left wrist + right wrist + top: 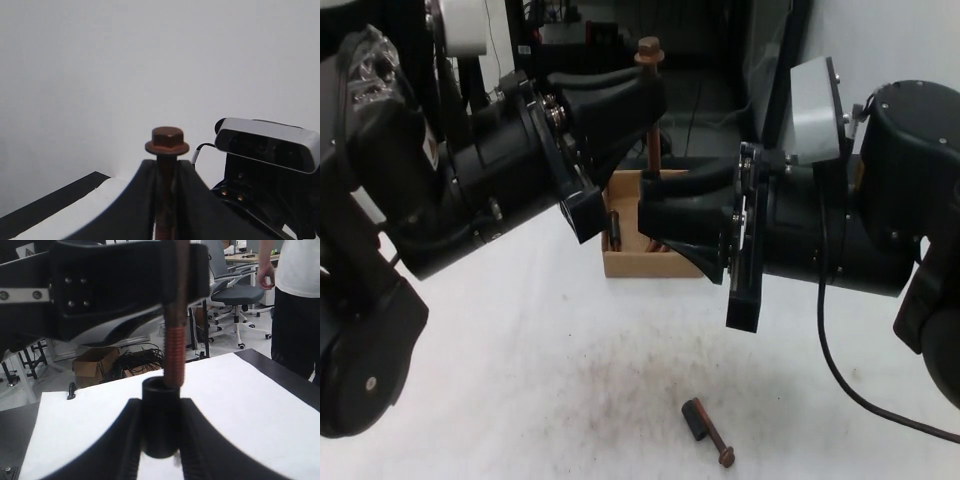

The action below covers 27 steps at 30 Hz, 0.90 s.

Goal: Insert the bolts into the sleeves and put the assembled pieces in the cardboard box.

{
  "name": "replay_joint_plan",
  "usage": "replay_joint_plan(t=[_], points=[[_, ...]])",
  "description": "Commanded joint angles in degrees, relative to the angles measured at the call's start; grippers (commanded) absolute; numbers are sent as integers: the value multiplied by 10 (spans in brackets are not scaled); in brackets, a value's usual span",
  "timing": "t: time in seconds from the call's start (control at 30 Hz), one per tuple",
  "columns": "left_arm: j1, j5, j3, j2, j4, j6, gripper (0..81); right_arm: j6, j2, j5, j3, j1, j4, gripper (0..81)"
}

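White bench (pixel 520 380), cardboard box (pixel 642 264) at its far centre, office chairs (pixel 235 294) beyond. Left gripper (pixel 166 172) clamps an upright bolt (pixel 167 141); right gripper (pixel 160 405) grasps a sleeve (pixel 160 432) at its tip.

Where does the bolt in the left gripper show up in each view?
High view: bolt stands head up, above the far side of the cardboard box.
Left wrist view: its hex head sticks out above the left gripper.
Right wrist view: its threaded end meets the mouth of the sleeve.
Shared landmark: the left gripper clamped on the shaft.
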Motion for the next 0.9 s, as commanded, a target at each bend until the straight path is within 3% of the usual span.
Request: replay_joint_plan(t=[0.0,0.67,0.87], points=[[2,5,-6,1,-2,-1,2,2,-8,-2,-3,0,-14,8],[8,16,-6,1,18,22,2,2,-8,0,-3,-1,-8,8],[8,19,-6,1,18,20,2,2,-8,43,-3,-1,-10,8]])
